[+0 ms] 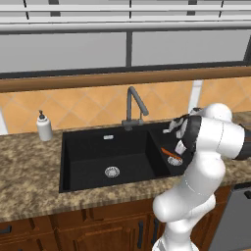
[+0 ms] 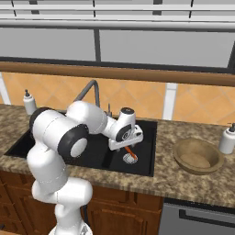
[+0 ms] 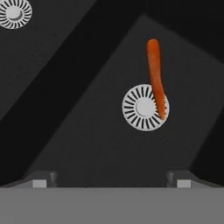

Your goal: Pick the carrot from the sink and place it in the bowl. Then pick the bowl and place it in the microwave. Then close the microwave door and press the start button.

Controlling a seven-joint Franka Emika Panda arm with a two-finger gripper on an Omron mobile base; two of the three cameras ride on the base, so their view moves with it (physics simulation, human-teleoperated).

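The carrot (image 3: pixel 156 76) lies on the floor of the small right-hand basin of the black sink (image 1: pixel 88 152), its thin tip resting across the edge of that basin's round silver drain (image 3: pixel 140 108) and its thicker end pointing away from it. The hand (image 3: pixel 111 180) hangs above this basin with its two fingertips (image 3: pixel 40 180) spread wide, holding nothing and well clear of the carrot. In the right base view the hand (image 2: pixel 125 143) sits just over the carrot (image 2: pixel 131 153), at the end of the white arm that reaches over the sink. The grey gooseneck faucet (image 1: pixel 133 105) rises at the far rim between the basins. The wooden bowl (image 2: pixel 198 156) stands upright on the speckled bench (image 2: pixel 183 179) to the right of the sink, with a white soap bottle (image 2: pixel 227 137) just beyond it.
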